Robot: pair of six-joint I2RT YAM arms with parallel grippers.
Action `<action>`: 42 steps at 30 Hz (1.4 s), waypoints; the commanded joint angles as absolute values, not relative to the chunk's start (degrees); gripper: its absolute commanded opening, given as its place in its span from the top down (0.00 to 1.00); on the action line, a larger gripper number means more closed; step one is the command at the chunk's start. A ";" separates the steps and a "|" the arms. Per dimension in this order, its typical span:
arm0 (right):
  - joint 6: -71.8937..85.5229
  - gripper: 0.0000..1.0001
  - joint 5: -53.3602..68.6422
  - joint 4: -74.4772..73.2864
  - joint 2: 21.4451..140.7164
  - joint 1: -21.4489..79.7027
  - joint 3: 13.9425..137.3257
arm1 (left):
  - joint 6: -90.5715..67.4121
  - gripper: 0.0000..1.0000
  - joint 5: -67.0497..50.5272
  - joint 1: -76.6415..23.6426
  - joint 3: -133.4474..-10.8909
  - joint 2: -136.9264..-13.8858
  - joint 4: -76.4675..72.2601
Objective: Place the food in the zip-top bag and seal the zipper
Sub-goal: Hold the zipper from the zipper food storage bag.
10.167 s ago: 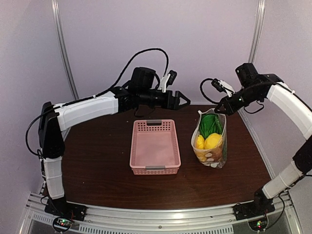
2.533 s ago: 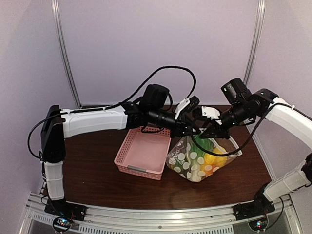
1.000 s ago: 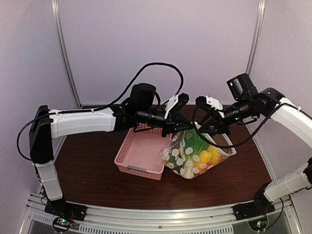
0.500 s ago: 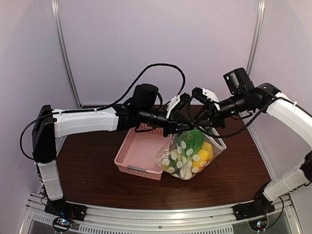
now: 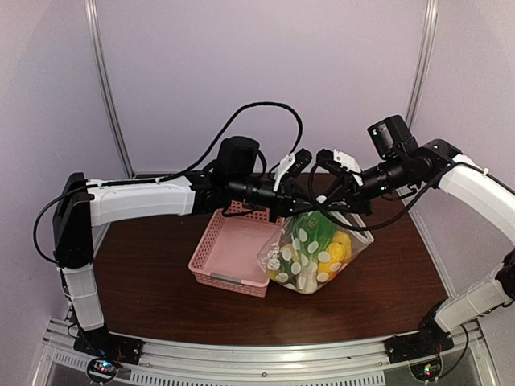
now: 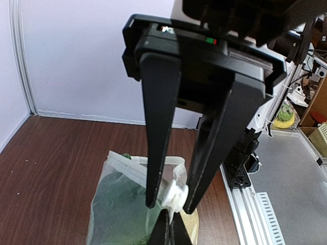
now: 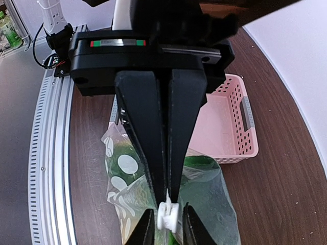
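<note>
A dark brown wooden table [image 5: 161, 273] is seen beneath everything. Over it two white-and-black arms are stretched towards each other, the left arm [image 5: 141, 201] from the left and the right arm [image 5: 475, 181] from the right, with their ends set close together above the middle of the table. A pink lattice plastic basket [image 5: 228, 280] is set on the table left of centre.

Just beside its right wall, a clear flexible plastic zip-top bag printed with white oval dots [image 5: 310, 261] is hung by its top edge under the two grippers. Whether its bottom rests on the table, or its side touches the basket, cannot be told. The food is held inside the bag: a green leafy vegetable [image 5: 315, 229] is seen high up and yellow lemons [image 5: 340, 248] lower on the right, while the other pieces are blurred by the plastic.

The left gripper [image 6: 171, 204] is pointed at the bag's mouth, its two black fingers drawn in and pinched on a small white plastic slider [image 6: 176, 196]. The right gripper [image 7: 166, 191] is set tip to tip against it, its fingers slightly apart with that slider between their tips. Whether the bag's edge is caught between them cannot be told.

The zipper [image 6: 145, 160], a thin pale strip, is seen along the bag's mouth; whether it is sealed cannot be told.
</note>
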State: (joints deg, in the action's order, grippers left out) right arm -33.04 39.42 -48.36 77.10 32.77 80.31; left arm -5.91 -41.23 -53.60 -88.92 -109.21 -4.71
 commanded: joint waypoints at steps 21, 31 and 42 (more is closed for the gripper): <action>-31.40 0.95 37.42 -47.44 74.97 32.85 79.64 | -6.94 1.00 -42.42 -53.26 -88.94 -109.77 -10.52; -32.75 1.00 37.84 -48.24 75.50 32.81 79.74 | -7.03 0.96 -42.82 -53.26 -90.36 -110.48 -10.30; -34.10 1.00 35.56 -48.93 75.54 32.78 78.49 | -7.63 1.00 -44.35 -53.21 -90.72 -110.54 -12.03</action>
